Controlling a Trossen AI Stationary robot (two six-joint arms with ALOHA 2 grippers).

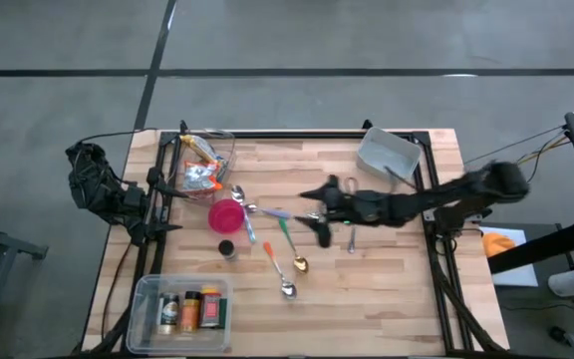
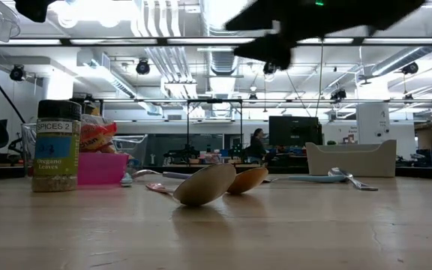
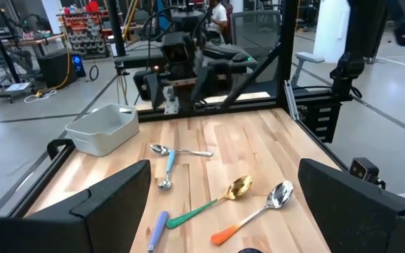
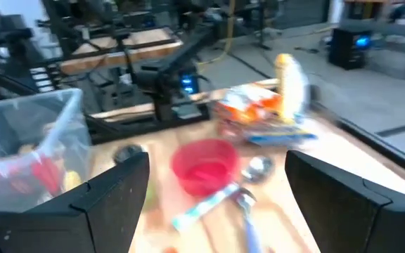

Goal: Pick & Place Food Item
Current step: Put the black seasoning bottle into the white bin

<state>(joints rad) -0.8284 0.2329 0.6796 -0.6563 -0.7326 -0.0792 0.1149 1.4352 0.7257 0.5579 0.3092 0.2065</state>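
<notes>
The food items (image 1: 200, 165), snack packets in orange and silver wrapping, lay heaped in a clear container (image 1: 219, 145) at the far left part of the table (image 1: 387, 279), untouched by either arm. Just beside that container on the near side stood a pink bowl (image 1: 226, 214), with a small dark-lidded spice jar (image 1: 227, 249) close in front of it. Several spoons were scattered from the bowl toward the middle of the table: a blue-handled spoon (image 1: 248, 221), a green-handled gold spoon (image 1: 293, 249) and an orange-handled silver spoon (image 1: 278, 274). A clear bin (image 1: 145, 299) holding spice jars sat at the near left corner, and a grey tray (image 1: 388, 152) lay at the far right corner. The right gripper (image 1: 319, 209) hung above the middle of the table, near the spoons, its fingers spread wide and holding nothing. The left gripper (image 1: 172, 204) waited at the left edge of the table, beside the clear container, its fingers likewise wide apart and empty.
</notes>
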